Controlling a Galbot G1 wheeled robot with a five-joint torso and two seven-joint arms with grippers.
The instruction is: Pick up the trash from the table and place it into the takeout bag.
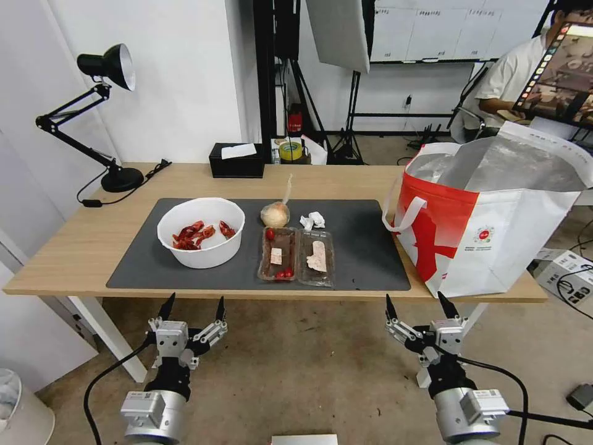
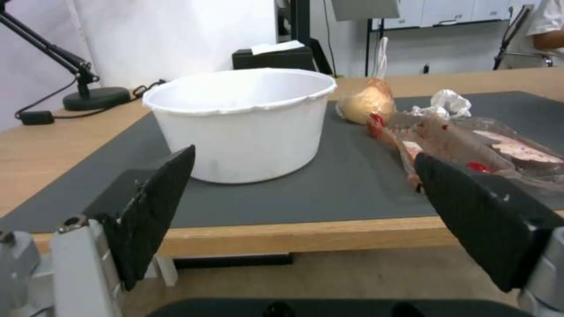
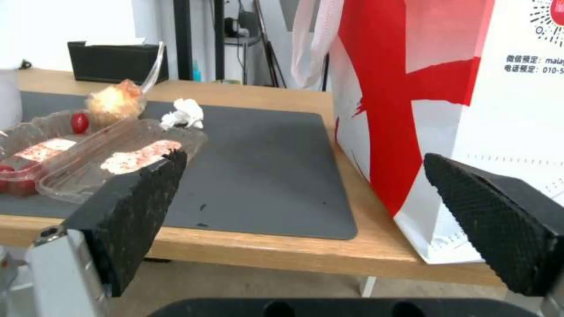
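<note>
Nearest us, our left gripper (image 1: 192, 307) and right gripper (image 1: 419, 304) hover released before the long light-wood table (image 1: 74, 247), nothing yet collected, so we judge the next move a reach to the white round bowl of red crayfish shells (image 1: 201, 232), left of the large white and red-orange takeout bag (image 1: 488, 216).

We saw a light-wood table (image 1: 74, 247) under a matt grey mat (image 1: 370, 247) — clear glossy plastic clamshell box (image 1: 298, 254), foil-lined takeout bag (image 1: 494, 247).

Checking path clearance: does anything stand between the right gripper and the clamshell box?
Nothing visible. The right gripper, open, hangs before the table edge; the clamshell box lies just past that edge on the mat.
</note>
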